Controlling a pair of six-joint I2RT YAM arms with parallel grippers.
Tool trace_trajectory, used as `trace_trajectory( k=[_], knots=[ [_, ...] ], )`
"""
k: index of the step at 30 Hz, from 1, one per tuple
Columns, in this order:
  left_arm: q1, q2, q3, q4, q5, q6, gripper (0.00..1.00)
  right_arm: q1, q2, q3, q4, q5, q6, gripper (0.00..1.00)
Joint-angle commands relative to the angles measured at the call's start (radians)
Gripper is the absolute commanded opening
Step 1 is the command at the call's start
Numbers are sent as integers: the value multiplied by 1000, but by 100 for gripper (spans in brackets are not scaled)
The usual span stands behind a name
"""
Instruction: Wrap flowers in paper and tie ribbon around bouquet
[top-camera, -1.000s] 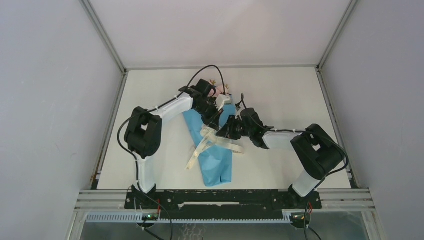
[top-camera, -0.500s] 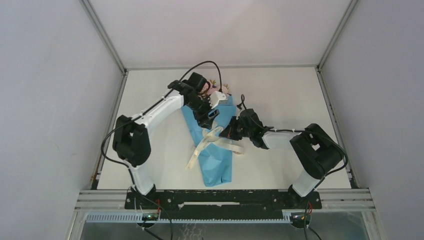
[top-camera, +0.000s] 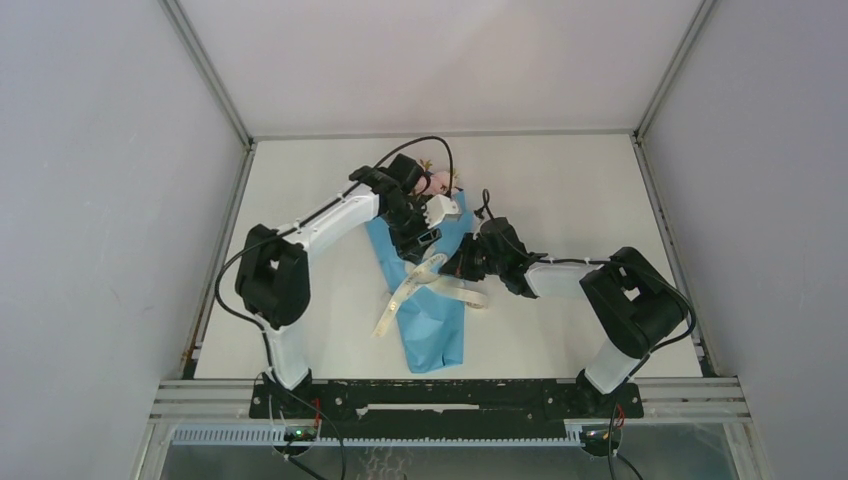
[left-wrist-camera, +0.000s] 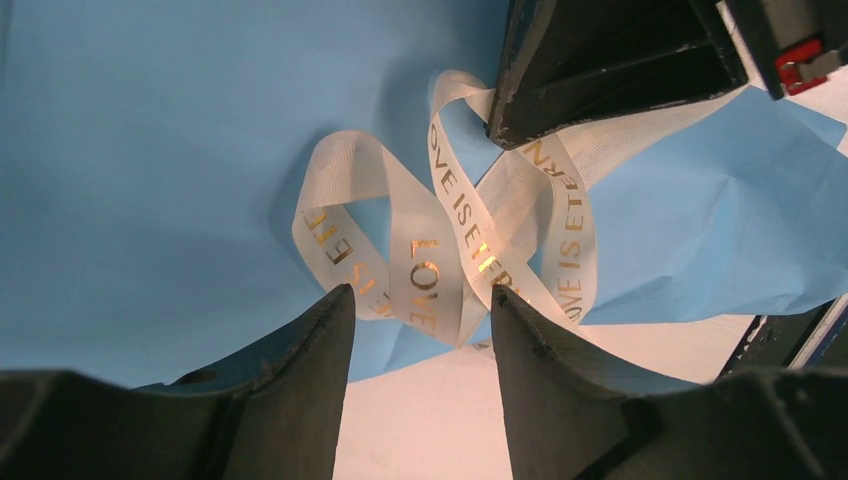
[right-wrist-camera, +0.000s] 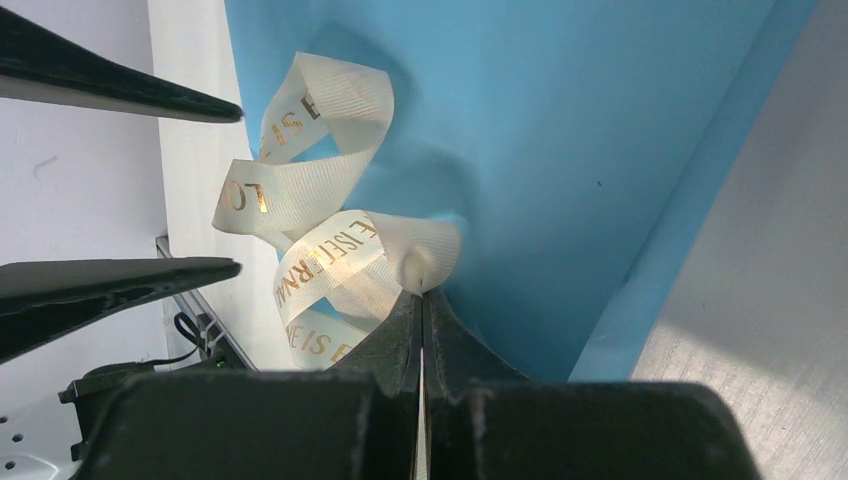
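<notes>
Here ribbon (right-wrist-camera: 320, 265) pinched in right jaws; left jaws open beside loops.

Gold capitals are running along the cream ribbon (left-wrist-camera: 430, 270), reading "LOVE" and "LOVE IS ETER", the remainder curling out of sight.

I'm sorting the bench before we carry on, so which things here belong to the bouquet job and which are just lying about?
Belongs to the job:
flowers
paper wrapped round them
ribbon
right tool, shut on the ribbon
left tool, open near it

Just there:
table
black cable looping over the left arm
</notes>
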Motion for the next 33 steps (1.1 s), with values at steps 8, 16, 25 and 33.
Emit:
trace_trajectory(
  k=[8,16,25,33],
  knots=[
    [-19,28,34,78,-68,-81,8,-20,-23,24,6,-12,-17,0],
    [4,-220,107,-19,221,-174,0,-64,36,24,23,-46,-4,0],
    [6,-391,156,-102,459,-132,10,-84,121,24,42,-83,-7,0],
    [77,-452,246,-13,383,-270,0,-85,136,24,31,-91,-18,0]
  ],
)
